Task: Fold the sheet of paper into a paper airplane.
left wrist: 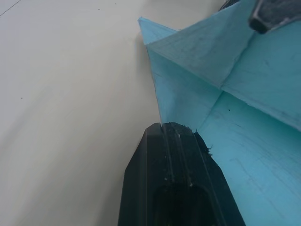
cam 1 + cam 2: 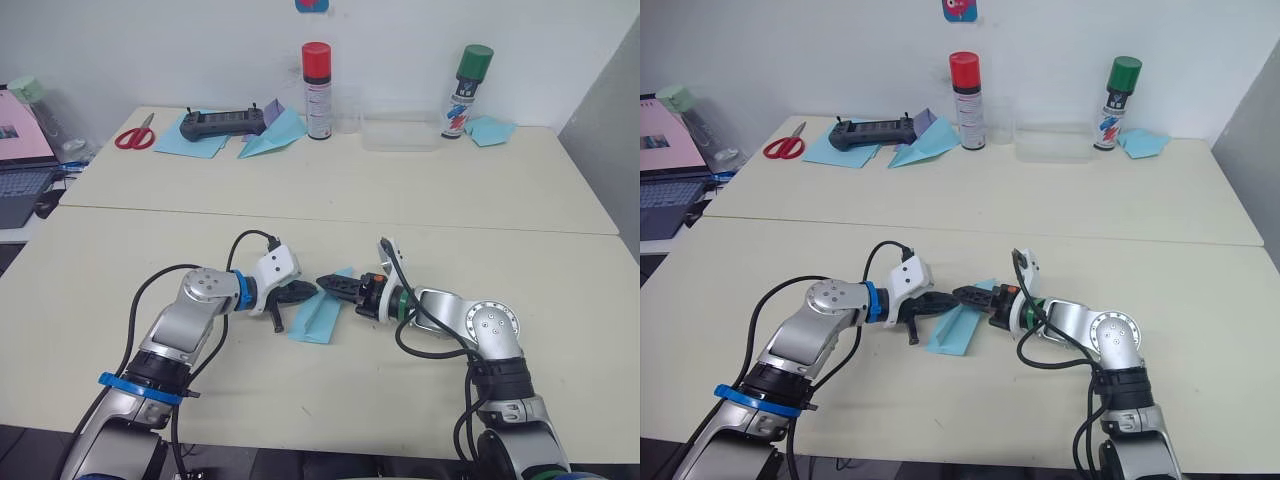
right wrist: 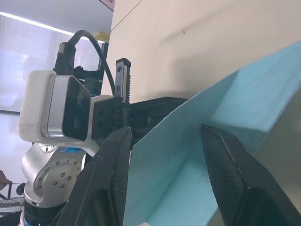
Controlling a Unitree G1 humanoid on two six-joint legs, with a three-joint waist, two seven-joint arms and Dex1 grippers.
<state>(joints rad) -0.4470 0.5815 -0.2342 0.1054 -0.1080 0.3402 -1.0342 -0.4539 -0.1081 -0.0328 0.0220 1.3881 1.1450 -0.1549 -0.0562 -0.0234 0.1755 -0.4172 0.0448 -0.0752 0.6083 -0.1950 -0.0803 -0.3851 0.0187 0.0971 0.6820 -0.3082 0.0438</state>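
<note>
Each arm was built of rounded silver-grey metal housings with circular joint caps bearing small screw holes. The left arm carried a bright blue ring at the wrist and a second blue band lower on the forearm. A white rectangular camera housing was mounted at the left wrist, with a black cable looped from it back along the arm. The right arm carried a green ring and a small orange part at the wrist, with black cables looped beside it. The black two-fingered left gripper [image 2: 300, 292] and the black two-fingered right gripper [image 2: 333, 285] had tapered, ribbed fingers [image 3: 106, 179]. A toothed black rail ran beside the left gripper's white housing.
</note>
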